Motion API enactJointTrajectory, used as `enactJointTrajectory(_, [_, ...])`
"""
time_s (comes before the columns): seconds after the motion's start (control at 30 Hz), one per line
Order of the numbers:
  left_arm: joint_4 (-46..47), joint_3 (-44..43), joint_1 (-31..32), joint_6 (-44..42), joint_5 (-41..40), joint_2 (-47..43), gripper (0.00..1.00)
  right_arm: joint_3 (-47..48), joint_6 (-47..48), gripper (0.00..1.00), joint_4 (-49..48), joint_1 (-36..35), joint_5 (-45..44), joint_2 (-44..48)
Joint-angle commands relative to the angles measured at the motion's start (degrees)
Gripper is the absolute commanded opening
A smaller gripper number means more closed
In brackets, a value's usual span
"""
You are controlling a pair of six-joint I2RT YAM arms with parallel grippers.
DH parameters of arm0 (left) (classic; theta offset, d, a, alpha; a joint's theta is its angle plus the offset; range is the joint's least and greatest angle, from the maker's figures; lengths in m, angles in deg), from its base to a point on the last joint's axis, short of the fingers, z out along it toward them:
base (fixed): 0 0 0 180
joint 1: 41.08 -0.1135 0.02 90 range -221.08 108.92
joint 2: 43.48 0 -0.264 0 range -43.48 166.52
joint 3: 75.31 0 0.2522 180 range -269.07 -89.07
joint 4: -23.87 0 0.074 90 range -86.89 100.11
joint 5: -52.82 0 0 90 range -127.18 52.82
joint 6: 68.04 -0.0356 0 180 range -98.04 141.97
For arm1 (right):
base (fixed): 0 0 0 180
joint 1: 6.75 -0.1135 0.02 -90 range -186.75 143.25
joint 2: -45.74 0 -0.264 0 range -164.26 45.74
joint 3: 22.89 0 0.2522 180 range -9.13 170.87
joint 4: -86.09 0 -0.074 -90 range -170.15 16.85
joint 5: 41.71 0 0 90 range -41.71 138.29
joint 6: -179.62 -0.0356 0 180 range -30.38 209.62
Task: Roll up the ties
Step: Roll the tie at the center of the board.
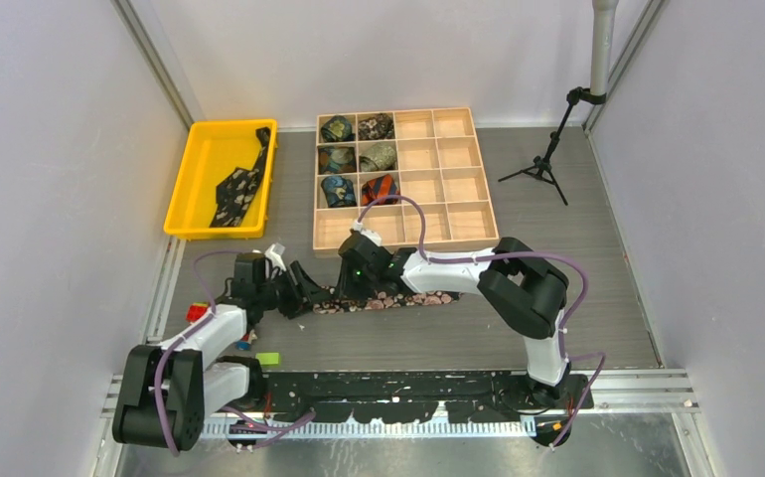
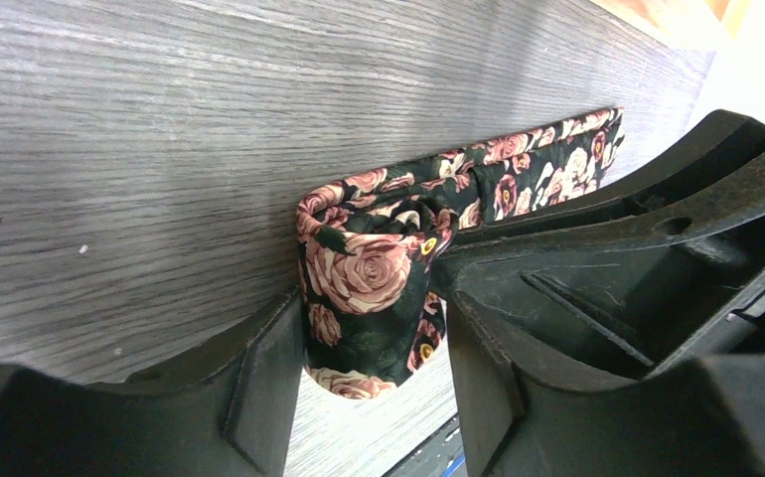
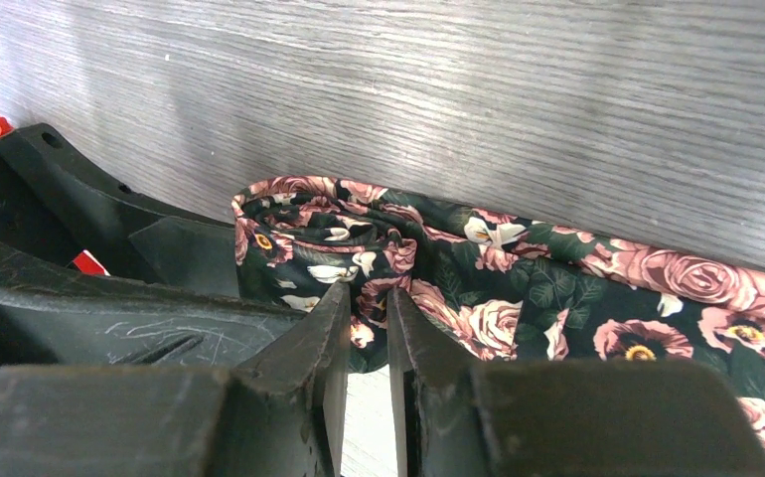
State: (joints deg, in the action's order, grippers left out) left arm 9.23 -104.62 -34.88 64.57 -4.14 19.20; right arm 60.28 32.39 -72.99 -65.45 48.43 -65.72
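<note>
STEP: floral tie [image 1: 420, 298] being rolled, laid along table's [image 1: 577, 268] near edge, coil formed at its left end | LEFT: coil clasped by left gripper [image 2: 369, 333] | RIGHT: right gripper [image 3: 369, 298] narrowed to a slit at coil core, hold on fabric cannot be told | CARE: turns to be kept tight, edges aligned, tail kept flat

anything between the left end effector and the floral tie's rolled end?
Nothing visible. The tie's rolled end sits between the left end effector's fingers and seems to touch both. The right end effector presses on the same roll from the other side, not in between.
</note>
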Motion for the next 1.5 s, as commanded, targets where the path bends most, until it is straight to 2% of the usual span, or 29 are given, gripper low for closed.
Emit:
enactJointTrajectory(0.0, [3.07,0.89,0.05,-0.16,2.77,1.11,0.48,-1.83,1.51,0.24,6.55,0.38,-3.53,-1.26])
enactJointTrajectory(0.17, [3.23,0.88,0.20,-0.03,2.38,1.32,0.31,-1.58,1.70,0.23,6.73,0.41,-3.41,-0.79])
enactJointTrajectory(0.27, [1.19,-0.23,1.07,-0.41,0.88,0.14,0.28,-0.61,2.56,0.24,8.16,0.38,-3.72,0.17])
enactJointTrajectory(0.5, [-14.64,-6.23,6.82,-3.24,-10.20,-5.52,0.27,5.01,6.06,0.34,13.90,0.42,-4.39,4.71])
enactJointTrajectory(0.77, [-26.03,-13.42,13.13,-4.11,-20.65,-5.46,0.26,6.63,6.75,0.32,14.47,0.04,-3.17,7.45])
enactJointTrajectory(1.0, [-32.89,-18.94,16.81,-4.28,-26.52,-3.77,0.26,7.61,5.57,0.28,11.23,-1.19,-0.94,4.17])
enactJointTrajectory(1.47, [-38.67,-23.36,18.18,-5.73,-31.81,-1.41,0.26,12.79,3.99,0.25,7.58,-2.80,4.92,-3.67])
